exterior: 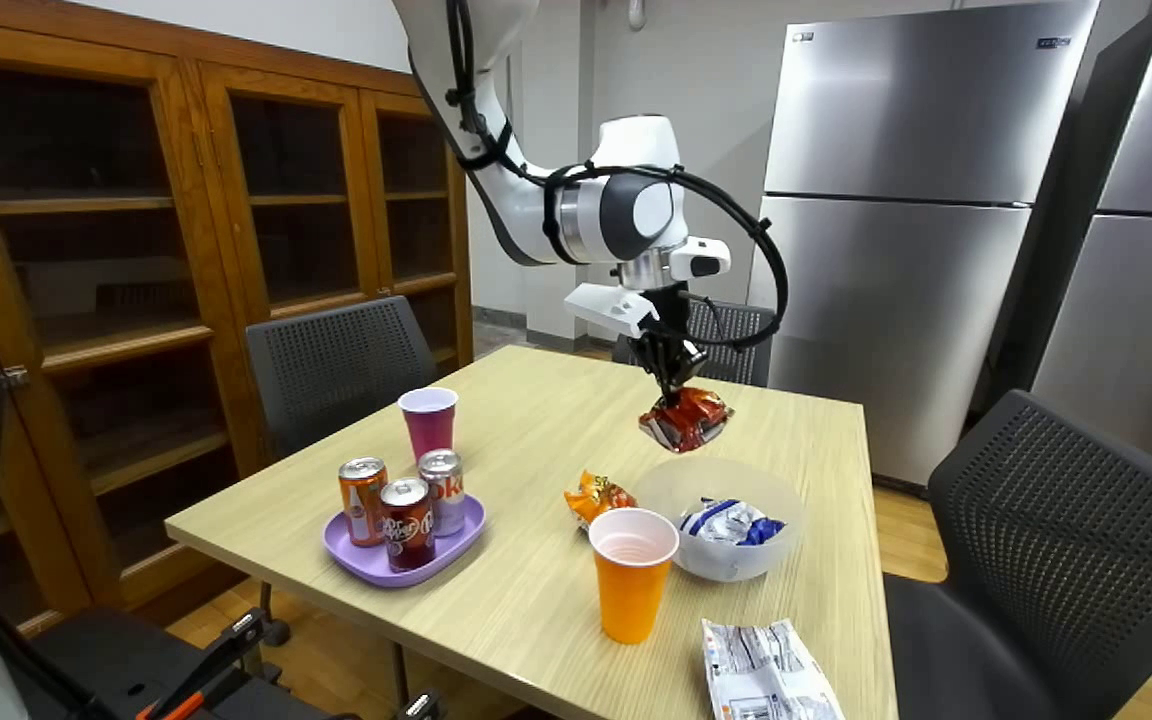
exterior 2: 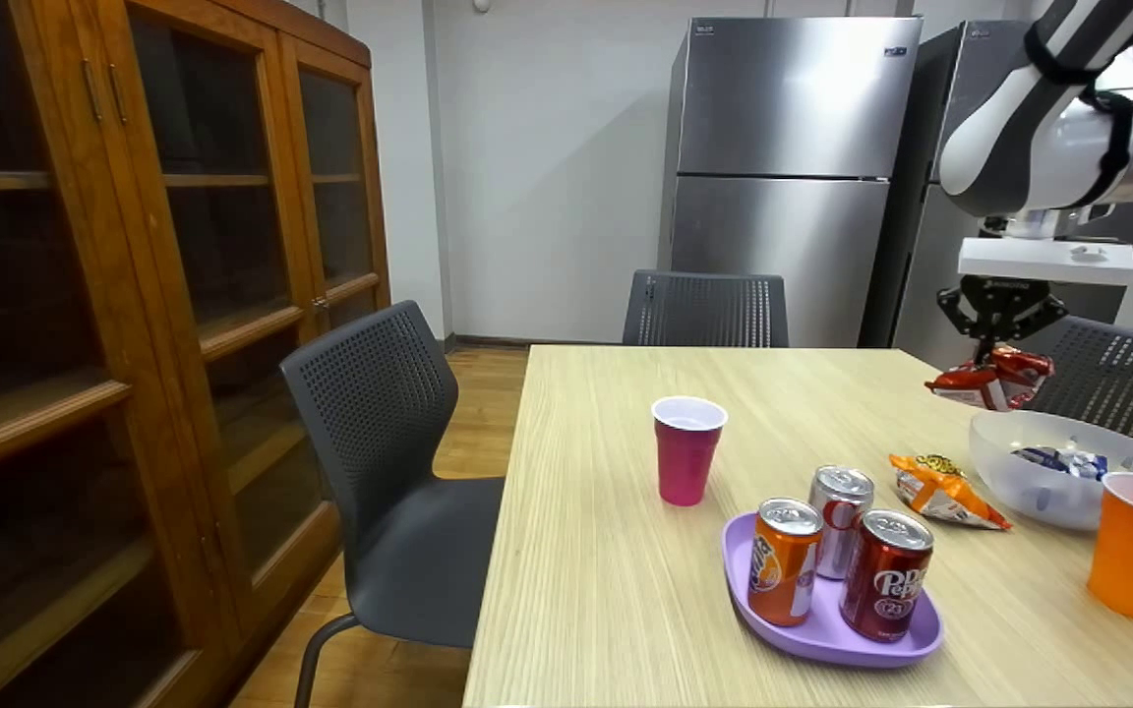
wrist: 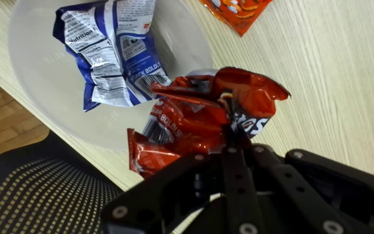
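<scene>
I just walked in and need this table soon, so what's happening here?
A robot arm is holding a red snack bag in its gripper, off the table and close to a translucent bowl. A blue-and-white bag lies in the bowl, and an orange snack bag lies on the table beside the bowl.

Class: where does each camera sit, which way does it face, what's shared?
In an exterior view: higher than the pale wooden table, facing a tall steel refrigerator; white arm, jaws show.
In an exterior view: likewise, nearer the purple plastic tray; arm, jaws at picture right.
Wrist view: on the arm, looking down past jaws closed on a red foil bag.
Both exterior views share tray and bag.
</scene>
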### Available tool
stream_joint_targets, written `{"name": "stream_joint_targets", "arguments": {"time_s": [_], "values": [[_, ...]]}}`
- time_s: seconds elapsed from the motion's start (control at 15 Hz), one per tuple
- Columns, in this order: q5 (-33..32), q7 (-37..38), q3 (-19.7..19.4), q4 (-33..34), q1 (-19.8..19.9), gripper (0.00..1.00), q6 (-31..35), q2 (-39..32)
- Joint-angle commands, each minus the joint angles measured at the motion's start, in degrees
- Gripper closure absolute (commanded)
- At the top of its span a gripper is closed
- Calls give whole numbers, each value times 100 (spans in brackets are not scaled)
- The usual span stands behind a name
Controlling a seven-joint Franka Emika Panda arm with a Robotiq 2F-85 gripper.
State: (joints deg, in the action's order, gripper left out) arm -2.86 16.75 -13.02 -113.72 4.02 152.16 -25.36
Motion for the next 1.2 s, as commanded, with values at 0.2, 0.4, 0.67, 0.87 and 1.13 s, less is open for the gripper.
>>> {"name": "stream_joint_targets", "arguments": {"time_s": [0.2,0.4,0.67,0.87,1.13], "values": [[95,-142,-30,-15,236,100,-29,-96],[168,-345,47,-41,406,100,-80,-119],[133,-438,22,4,468,100,-110,-308],[173,-384,36,218,478,100,-210,-603],[258,-368,73,500,492,100,-326,-925]]}}
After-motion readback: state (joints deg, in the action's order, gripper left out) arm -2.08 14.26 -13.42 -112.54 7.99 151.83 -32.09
